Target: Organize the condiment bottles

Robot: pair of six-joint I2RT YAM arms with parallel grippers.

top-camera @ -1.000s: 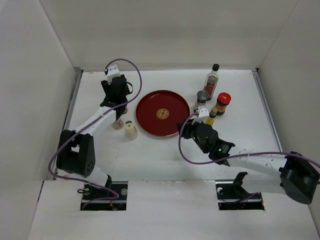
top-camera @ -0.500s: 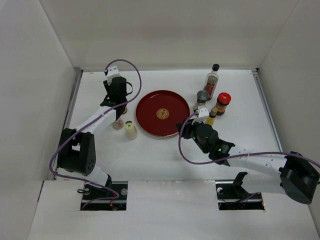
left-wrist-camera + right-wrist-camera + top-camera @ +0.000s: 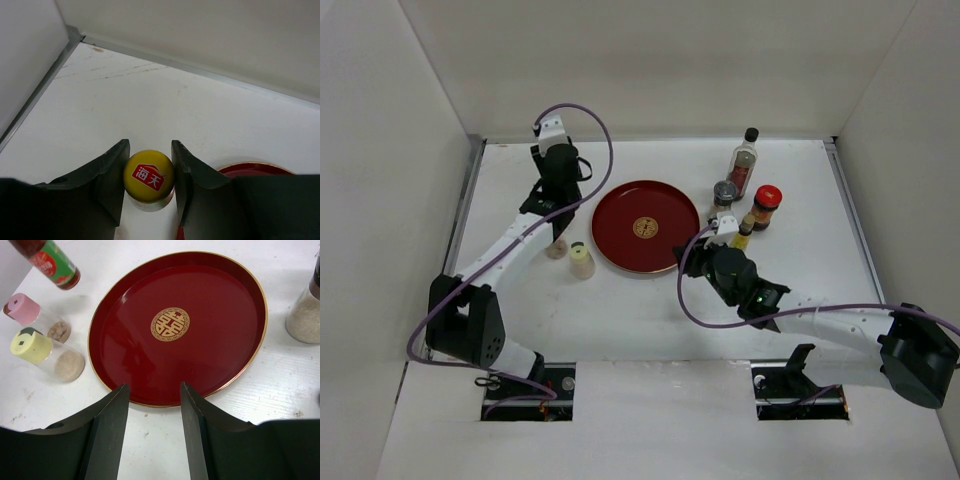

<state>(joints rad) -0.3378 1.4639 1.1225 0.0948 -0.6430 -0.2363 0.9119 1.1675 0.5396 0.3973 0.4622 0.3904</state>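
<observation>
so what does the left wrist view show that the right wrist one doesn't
Only left wrist: the cap of the yellow-capped bottle, clamped between the left fingers. Only right wrist: pink-topped shaker, cream-topped shaker, a grain-filled jar, the lower end of a labelled bottle. Both: the red tray, whole in the right view, a rim sliver in the left.

Robotics lab, white boxed-in table [image 3: 640, 315], bare walls [image 3: 650, 60]

Pink-capped clear shaker [image 3: 21, 308] and cream-capped clear shaker [image 3: 32, 346] (2 together) block the left of the round red tray [image 3: 620, 215]; the nearer white tabletop [image 3: 640, 315] lies open.
</observation>
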